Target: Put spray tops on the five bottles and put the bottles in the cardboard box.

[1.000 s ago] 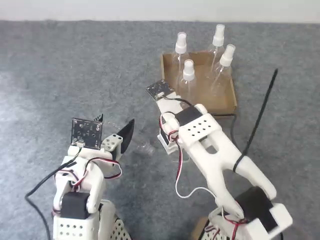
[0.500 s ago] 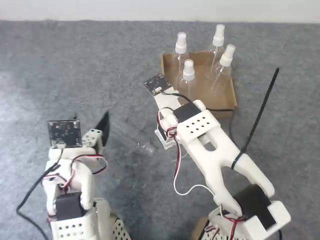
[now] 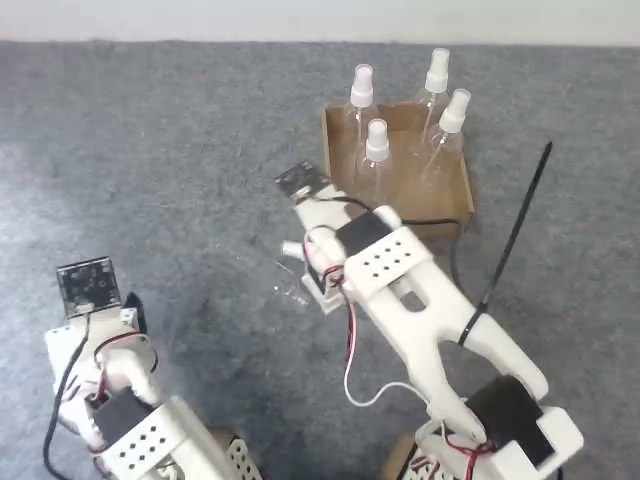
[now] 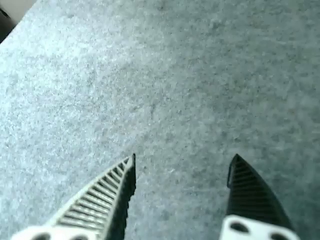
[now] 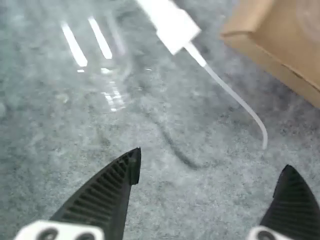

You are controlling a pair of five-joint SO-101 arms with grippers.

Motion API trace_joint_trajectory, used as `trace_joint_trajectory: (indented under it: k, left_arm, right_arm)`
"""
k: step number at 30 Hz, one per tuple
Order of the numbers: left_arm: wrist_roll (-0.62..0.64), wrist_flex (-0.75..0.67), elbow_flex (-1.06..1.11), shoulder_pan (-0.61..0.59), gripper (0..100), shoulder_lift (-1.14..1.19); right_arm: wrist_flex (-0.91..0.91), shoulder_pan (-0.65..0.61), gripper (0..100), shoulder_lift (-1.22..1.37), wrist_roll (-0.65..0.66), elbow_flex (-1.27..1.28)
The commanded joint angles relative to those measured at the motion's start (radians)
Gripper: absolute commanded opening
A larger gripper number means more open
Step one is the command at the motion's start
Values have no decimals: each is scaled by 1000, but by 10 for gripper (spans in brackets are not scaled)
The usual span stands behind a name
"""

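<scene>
Now right gripper (image 5: 212,160) hanging wide open, empty, near loose spray top (image 5: 170,22) lying beside uncapped bottle (image 5: 95,60) on carpet (image 4: 200,75), outside cardboard box (image 5: 280,40). Judging: pinching its white body, not thin tube (image 5: 235,97), working best. Left gripper (image 4: 183,159) gaping, empty.

Four capped bottles (image 3: 376,160) are standing upright in the cardboard box (image 3: 445,205) at the far right. An uncapped bottle (image 3: 290,290), clear, is lying on its side on the grey carpet (image 3: 150,150) mid-table. A white spray top (image 3: 291,248) is lying just beside it. The right arm (image 3: 400,275) is stretching over both. The left arm (image 3: 110,370) is sitting folded at the near left corner.
</scene>
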Motion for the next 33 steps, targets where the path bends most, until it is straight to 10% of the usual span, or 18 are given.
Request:
trace_joint_trajectory:
  k: [1, 16, 33]
  left_arm:
    - [-8, 20, 10, -34, 273, -11]
    - [-14, 87, 10, -31, 273, -9]
    - [-14, 86, 10, -29, 273, -6]
  right_arm:
    - [-22, -25, 364, -64, 9, -133]
    - [-526, -205, 362, 165, 92, -193]
    - [-584, -242, 266, 409, 94, -163]
